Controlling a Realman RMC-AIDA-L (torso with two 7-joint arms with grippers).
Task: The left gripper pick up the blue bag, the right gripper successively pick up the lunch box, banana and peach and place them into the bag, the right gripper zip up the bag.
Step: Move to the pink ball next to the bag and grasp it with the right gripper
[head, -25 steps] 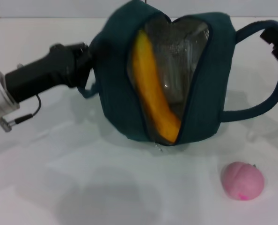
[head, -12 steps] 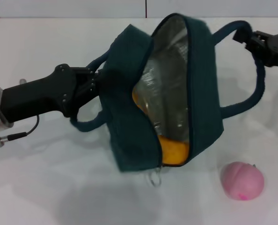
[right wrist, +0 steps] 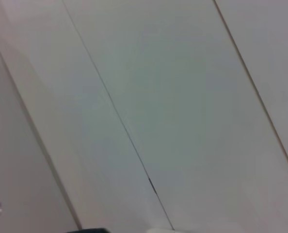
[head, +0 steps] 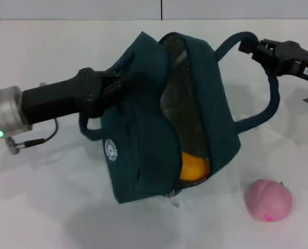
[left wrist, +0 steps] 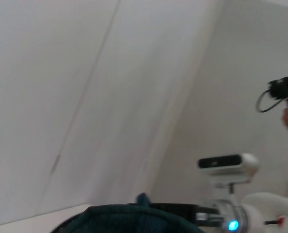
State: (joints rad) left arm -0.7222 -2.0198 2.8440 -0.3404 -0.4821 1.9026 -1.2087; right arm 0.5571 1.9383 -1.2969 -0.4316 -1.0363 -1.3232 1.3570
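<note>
The blue bag (head: pixel 143 155) hangs tilted above the white table, its mouth open toward the right. Inside I see the clear lunch box (head: pixel 181 104) and the end of the yellow banana (head: pixel 192 167). My left gripper (head: pixel 110 88) is shut on the bag's left handle and side. My right gripper (head: pixel 252 47) is shut on the bag's right handle strap (head: pixel 272 98) at its top. The pink peach (head: pixel 268 199) lies on the table at the lower right of the bag. The bag's top edge shows in the left wrist view (left wrist: pixel 129 221).
The white table (head: pixel 50 197) spreads all around the bag. A white tiled wall (head: pixel 159 8) stands behind. The left wrist view shows a wall and a robot's camera head (left wrist: pixel 229 162); the right wrist view shows mostly wall panels.
The bag has swung and turned so its outer side with a round logo faces me and the opening narrows. Both grippers moved with the handles, the right one leftward.
</note>
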